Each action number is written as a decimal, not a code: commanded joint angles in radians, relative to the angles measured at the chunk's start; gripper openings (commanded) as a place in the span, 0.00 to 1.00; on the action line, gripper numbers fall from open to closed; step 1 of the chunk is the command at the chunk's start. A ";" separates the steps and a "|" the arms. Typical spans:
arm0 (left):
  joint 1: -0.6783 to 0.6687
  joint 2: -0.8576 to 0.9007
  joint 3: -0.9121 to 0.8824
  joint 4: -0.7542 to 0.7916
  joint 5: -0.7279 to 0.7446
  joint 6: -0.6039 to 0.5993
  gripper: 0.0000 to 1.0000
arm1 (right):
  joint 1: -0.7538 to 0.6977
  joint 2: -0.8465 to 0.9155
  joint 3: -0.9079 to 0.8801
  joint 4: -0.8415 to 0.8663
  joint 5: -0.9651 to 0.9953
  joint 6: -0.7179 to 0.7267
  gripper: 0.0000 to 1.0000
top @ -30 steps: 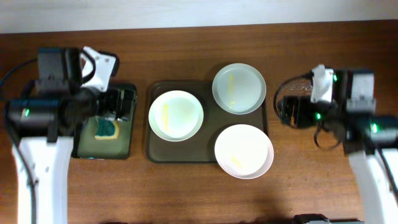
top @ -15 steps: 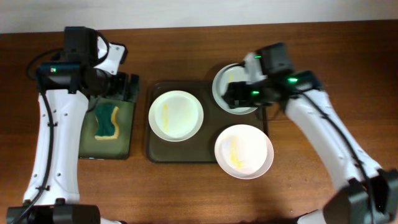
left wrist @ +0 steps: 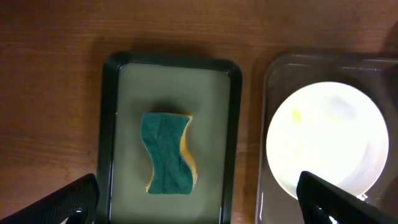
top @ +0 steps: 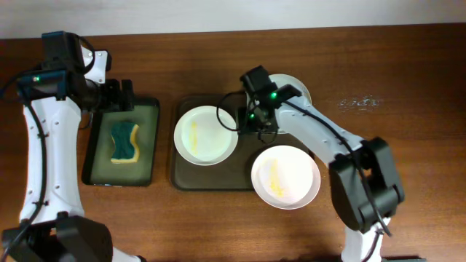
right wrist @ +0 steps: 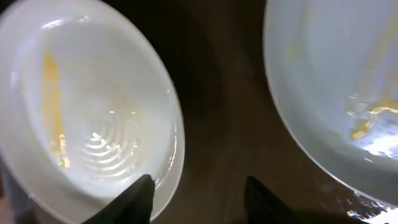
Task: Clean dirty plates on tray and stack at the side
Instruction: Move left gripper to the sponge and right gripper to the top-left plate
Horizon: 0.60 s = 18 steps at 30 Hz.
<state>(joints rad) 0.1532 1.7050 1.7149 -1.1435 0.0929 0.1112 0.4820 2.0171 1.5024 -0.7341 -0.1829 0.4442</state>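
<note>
**Right arm swings in between the plates**

The big tray point(top: 211, 180) lies mid-desk point(top: 408, 58), long axis parallel to the front edge. All three plates are on it. The left plate point(top: 206, 135) sits fully inside, its yellow streak running front to back. The back plate point(top: 295, 86) overhangs the tray's back right corner, and the front plate point(top: 285, 177) overhangs its front right corner.

Half a second ago the right pincer point(top: 251, 124) was over the back plate. Now it's further left, half open and empty, one finger point(right wrist: 134, 199) over the left plate's rim. The arm covers part of the back plate.

The left pincer point(top: 120, 96), wide and empty, has pulled towards the back left corner. That leaves the small tray point(top: 95, 156) and its sponge point(top: 124, 142) uncovered. The plates haven't moved.
</note>
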 commanded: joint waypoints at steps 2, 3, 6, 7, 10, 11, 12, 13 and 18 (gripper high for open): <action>0.005 0.048 0.020 -0.001 -0.008 -0.013 1.00 | 0.042 0.070 0.016 0.027 0.016 0.010 0.45; 0.005 0.062 0.020 -0.002 -0.012 -0.013 1.00 | 0.047 0.085 0.016 0.037 0.015 0.010 0.44; 0.005 0.096 0.020 -0.002 -0.011 -0.013 1.00 | 0.057 0.119 0.016 0.055 0.015 0.011 0.39; 0.005 0.106 0.020 -0.002 -0.012 -0.013 1.00 | 0.060 0.130 0.016 0.058 0.016 0.011 0.37; 0.005 0.131 0.020 -0.002 -0.016 -0.013 1.00 | 0.063 0.145 0.016 0.060 0.020 0.026 0.25; 0.007 0.144 0.020 -0.002 -0.034 -0.013 0.98 | 0.063 0.147 0.014 0.062 0.021 0.034 0.09; 0.010 0.150 0.020 -0.002 -0.054 -0.013 0.95 | 0.063 0.150 0.012 0.062 0.035 0.045 0.04; 0.010 0.161 0.020 -0.002 -0.089 -0.013 0.93 | 0.063 0.150 0.010 0.063 0.047 0.048 0.04; 0.016 0.206 0.020 -0.005 -0.196 -0.012 0.87 | 0.063 0.150 0.008 0.062 0.065 0.047 0.04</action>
<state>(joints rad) 0.1570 1.8717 1.7149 -1.1439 -0.0055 0.1078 0.5369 2.1349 1.5089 -0.6674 -0.1738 0.4946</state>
